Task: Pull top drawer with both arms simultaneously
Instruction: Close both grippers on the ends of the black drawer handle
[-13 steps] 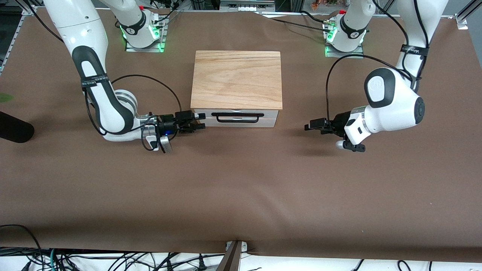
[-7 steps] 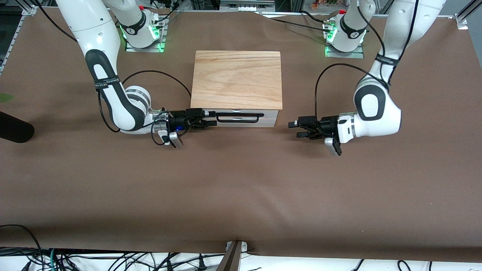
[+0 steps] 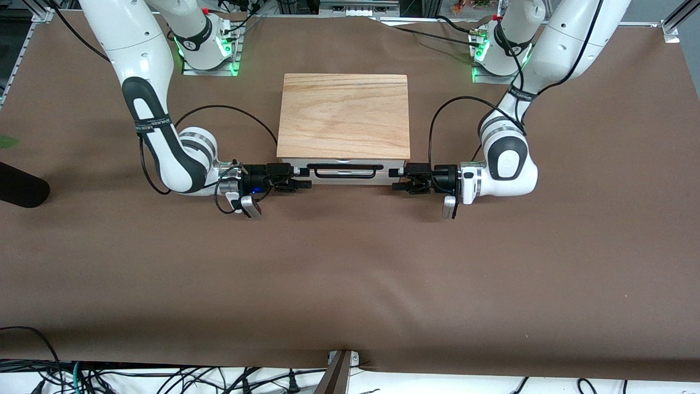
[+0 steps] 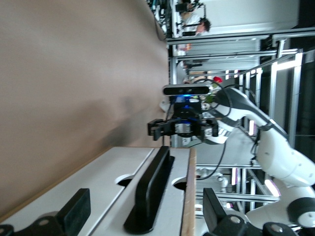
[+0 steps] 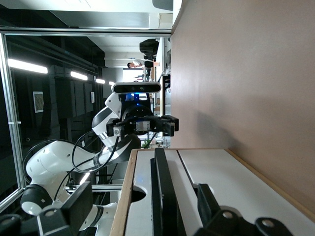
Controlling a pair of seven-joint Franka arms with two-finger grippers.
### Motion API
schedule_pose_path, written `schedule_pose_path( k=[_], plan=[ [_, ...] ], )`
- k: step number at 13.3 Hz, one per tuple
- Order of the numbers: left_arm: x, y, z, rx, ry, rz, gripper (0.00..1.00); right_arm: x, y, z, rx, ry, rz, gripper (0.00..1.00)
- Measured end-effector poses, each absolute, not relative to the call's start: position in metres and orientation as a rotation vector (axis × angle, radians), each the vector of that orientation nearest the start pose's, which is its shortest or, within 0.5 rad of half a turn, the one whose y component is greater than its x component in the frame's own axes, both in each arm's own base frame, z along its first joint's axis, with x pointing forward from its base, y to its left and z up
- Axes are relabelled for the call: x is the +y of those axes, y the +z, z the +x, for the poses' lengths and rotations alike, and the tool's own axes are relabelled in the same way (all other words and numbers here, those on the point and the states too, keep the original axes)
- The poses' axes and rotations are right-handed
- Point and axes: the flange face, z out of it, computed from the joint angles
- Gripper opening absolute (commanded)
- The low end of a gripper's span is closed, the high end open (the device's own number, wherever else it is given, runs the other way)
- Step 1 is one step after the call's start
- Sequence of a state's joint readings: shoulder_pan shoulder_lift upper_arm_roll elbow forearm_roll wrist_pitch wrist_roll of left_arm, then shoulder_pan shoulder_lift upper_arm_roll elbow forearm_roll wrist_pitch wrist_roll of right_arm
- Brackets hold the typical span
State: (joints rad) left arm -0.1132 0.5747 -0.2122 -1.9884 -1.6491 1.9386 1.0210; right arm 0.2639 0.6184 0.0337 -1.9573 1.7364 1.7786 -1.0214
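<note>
The top drawer [image 3: 385,165] has a white front and a long black bar handle [image 3: 342,171]. It sits shut under the oak cabinet top [image 3: 343,115]. My right gripper [image 3: 304,178] is at the front's end toward the right arm, well above the table. Its jaws are open, and its fingers [image 5: 81,204] stand wide of the handle [image 5: 162,196]. My left gripper [image 3: 395,179] is at the other end of the front, also open. Its fingers [image 4: 74,211] are just past the end of the handle [image 4: 152,184] with nothing gripped. Each wrist view shows the other gripper facing it along the front.
A black object [image 3: 22,189] lies at the table edge toward the right arm's end, with a green scrap [image 3: 7,142] beside it. Both arm bases [image 3: 208,46] glow green at the table's top edge. Loose cables [image 3: 164,377] hang below the nearest edge.
Both grippers have moved inward to the ends of the drawer front. The left arm came much farther and turned its wrist level. The right gripper slid only a little closer.
</note>
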Motion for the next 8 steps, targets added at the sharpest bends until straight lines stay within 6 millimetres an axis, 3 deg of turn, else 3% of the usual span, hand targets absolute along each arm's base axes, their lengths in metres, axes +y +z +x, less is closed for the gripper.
schedule_pose_path(
  k=[5,8],
  plan=[
    [-0.278,0.175,0.517,-0.065,0.053,1.656,0.97,0.263,0.179,0.541,-0.047,0.041,-1.638,0.74],
    [-0.280,0.172,0.513,-0.051,0.052,1.647,0.82,0.269,0.179,0.539,-0.056,0.047,-1.637,0.67]
  ],
)
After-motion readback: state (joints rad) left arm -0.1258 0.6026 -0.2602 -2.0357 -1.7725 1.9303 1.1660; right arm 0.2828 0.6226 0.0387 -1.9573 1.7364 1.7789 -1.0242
